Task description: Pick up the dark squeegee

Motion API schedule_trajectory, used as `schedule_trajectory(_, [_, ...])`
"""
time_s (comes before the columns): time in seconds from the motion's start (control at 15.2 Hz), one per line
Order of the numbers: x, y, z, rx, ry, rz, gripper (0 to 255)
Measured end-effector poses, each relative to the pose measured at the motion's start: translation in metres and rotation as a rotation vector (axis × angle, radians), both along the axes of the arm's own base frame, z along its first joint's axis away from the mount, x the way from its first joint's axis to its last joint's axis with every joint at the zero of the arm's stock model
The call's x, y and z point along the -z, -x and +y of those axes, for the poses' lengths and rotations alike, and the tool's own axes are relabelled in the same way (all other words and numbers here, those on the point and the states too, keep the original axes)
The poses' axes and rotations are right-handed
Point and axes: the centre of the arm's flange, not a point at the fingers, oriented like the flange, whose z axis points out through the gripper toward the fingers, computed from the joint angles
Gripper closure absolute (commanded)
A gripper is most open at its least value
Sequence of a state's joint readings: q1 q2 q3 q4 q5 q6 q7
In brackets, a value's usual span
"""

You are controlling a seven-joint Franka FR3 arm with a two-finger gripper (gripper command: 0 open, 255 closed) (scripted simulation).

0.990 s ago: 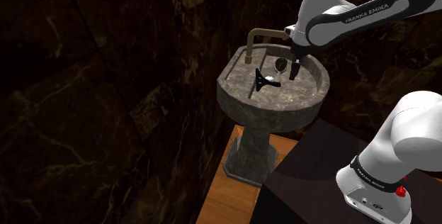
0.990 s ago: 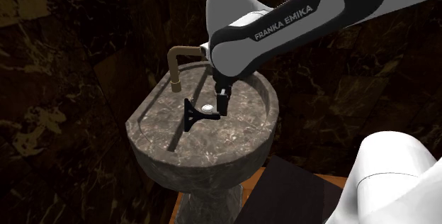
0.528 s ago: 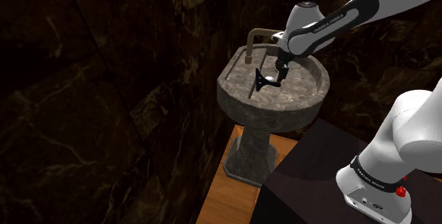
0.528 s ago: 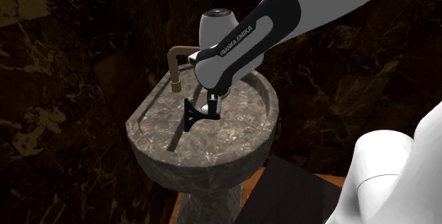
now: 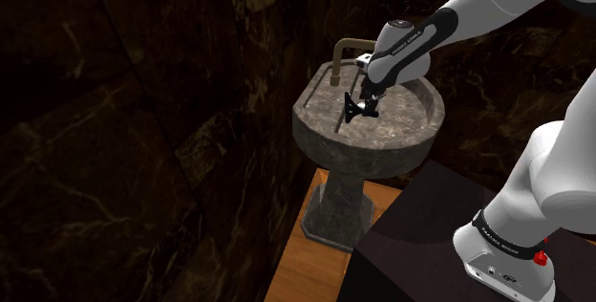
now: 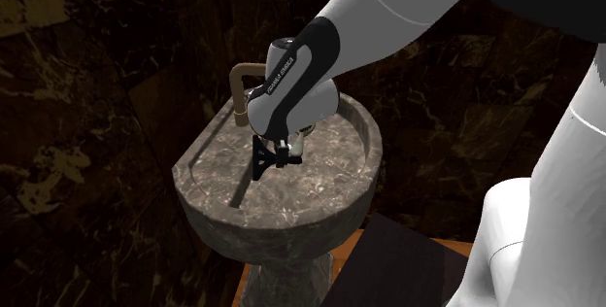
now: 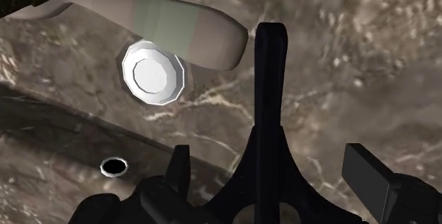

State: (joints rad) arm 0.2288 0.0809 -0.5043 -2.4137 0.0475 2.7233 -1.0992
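The squeegee (image 7: 269, 81) lies flat on the floor of the stone sink (image 5: 368, 154), near the basin's middle and a little toward the faucet edge. It is black, with a straight handle that flares into a fork near the blade. In the second exterior view the blade end points to that view's left.

The gripper (image 7: 268, 160) is low in the basin, right over the squeegee. Its fingers (image 7: 365, 176) are spread, one on each side of the handle near the fork. The right finger stands clear of the handle. Whether the left one touches the fork I cannot tell.

A pale round drain (image 7: 154, 72) sits in the basin floor just beside the handle, apart from it. The brownish faucet (image 5: 342, 56) rises from the sink's back rim and its spout hangs off to the left of the drain in the exterior views. A small overflow hole (image 7: 113, 166) shows in the basin wall.

The sink stands on a pedestal beside the dark stand (image 5: 411, 233).
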Motion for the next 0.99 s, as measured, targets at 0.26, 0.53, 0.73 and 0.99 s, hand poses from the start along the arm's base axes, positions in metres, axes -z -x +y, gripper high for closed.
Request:
schedule_trajectory(0.26, [0.018, 0.001, 0.000, -0.001, 0.000, 0.000, 255])
schedule_trajectory(0.53, [0.020, 0.002, -0.001, 0.000, 0.000, -0.001, 255])
schedule_trajectory(0.73, [0.020, 0.002, -0.001, 0.000, 0.000, -0.001, 255])
schedule_trajectory(0.99, [0.017, 0.001, -0.002, 0.000, 0.000, 0.000, 255])
